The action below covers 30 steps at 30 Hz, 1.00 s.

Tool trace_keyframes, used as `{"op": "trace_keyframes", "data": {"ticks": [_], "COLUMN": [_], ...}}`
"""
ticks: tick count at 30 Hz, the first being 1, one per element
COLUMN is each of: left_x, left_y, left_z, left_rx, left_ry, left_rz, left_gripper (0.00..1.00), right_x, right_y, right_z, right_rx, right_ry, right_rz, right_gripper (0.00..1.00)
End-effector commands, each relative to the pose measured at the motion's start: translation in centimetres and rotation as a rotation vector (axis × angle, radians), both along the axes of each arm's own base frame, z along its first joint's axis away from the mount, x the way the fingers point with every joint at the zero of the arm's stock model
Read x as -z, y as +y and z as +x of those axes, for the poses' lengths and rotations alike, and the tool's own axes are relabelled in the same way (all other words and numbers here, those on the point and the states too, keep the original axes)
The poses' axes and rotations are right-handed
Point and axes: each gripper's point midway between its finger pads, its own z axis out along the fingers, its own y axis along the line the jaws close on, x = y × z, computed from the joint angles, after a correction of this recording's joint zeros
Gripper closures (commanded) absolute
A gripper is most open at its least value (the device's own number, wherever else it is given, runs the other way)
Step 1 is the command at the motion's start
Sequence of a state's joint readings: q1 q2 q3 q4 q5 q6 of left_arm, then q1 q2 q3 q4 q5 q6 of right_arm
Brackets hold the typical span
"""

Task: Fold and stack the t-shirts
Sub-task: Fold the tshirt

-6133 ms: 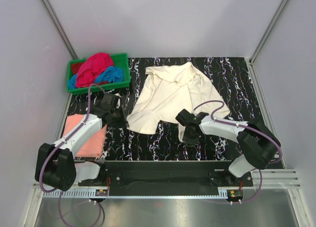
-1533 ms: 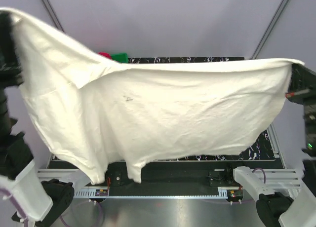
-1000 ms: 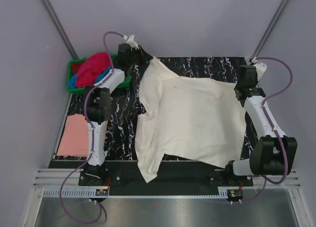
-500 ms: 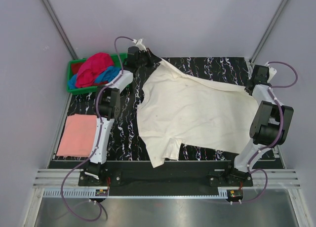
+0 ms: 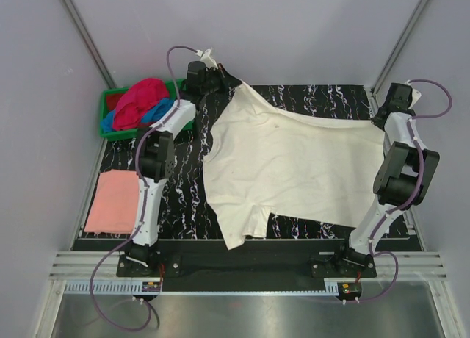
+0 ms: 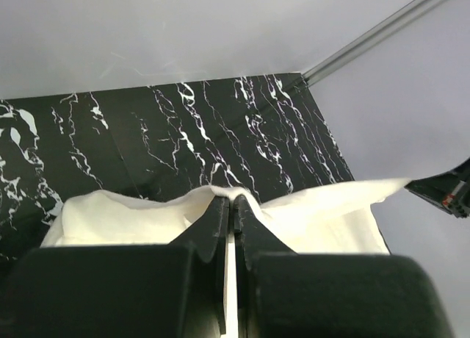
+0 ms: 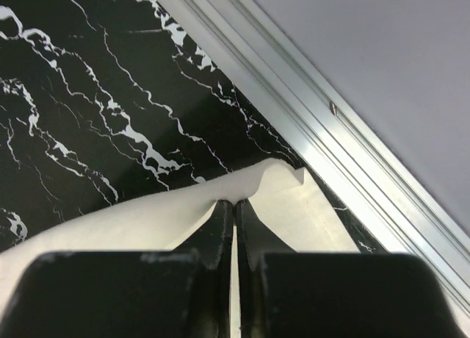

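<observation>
Since the last look both arms have reached much further back, and the cream t-shirt point(image 5: 294, 169) now lies spread wide where some seconds ago it sat crumpled. At the far left a salmon-pink t-shirt point(image 5: 116, 200) lies folded flat on the black marbled table point(image 5: 323, 95), near the front edge. Behind it stands a green crate point(image 5: 106, 134) holding a magenta-red t-shirt point(image 5: 139, 99) heaped over a blue t-shirt point(image 5: 163, 112).

Just right of the crate, the left hand point(image 5: 228, 80) is pinched tight on the cream t-shirt's far-left corner – its wrist camera shows the 2 fingers point(image 6: 217, 220) together with a ridge of cloth bunched at their tips. From there the shirt runs across the middle of the table, its far edge pulled in a fairly straight line between the 2 hands, 1 sleeve hanging toward the front edge.

At the far right, by the metal rail, the right hand point(image 5: 382, 120) is likewise clamped closed on the other far corner, cloth gathered at its fingertips point(image 7: 222, 213).
</observation>
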<state>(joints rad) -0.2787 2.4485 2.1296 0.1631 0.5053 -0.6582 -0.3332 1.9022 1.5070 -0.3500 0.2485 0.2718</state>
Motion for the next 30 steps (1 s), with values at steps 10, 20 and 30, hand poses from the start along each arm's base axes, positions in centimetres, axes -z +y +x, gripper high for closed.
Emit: {"op": "trace_keyframes", "data": {"ticks": [10, 20, 30], "left_x": [-7.1, -3.4, -2.2], "left_y": [1.4, 3.0, 2.8], "left_z": [-7.8, -16.1, -22.8], "left_rx": [-0.067, -0.073, -0.09], "left_ry": [0.119, 0.396, 0.505], "left_rz": [0.009, 0.062, 0.089], "left_gripper": [1.0, 1.0, 1.0], "right_x": [0.0, 0.0, 0.6], "right_y": [1.1, 1.6, 1.7], "right_z": [-0.8, -2.1, -3.2], "right_rx": [-0.09, -0.095, -0.083], "right_ry": [0.152, 0.214, 0.263], "right_rz": [0.098, 0.134, 0.157], "right_gripper": [1.0, 1.0, 1.0]}}
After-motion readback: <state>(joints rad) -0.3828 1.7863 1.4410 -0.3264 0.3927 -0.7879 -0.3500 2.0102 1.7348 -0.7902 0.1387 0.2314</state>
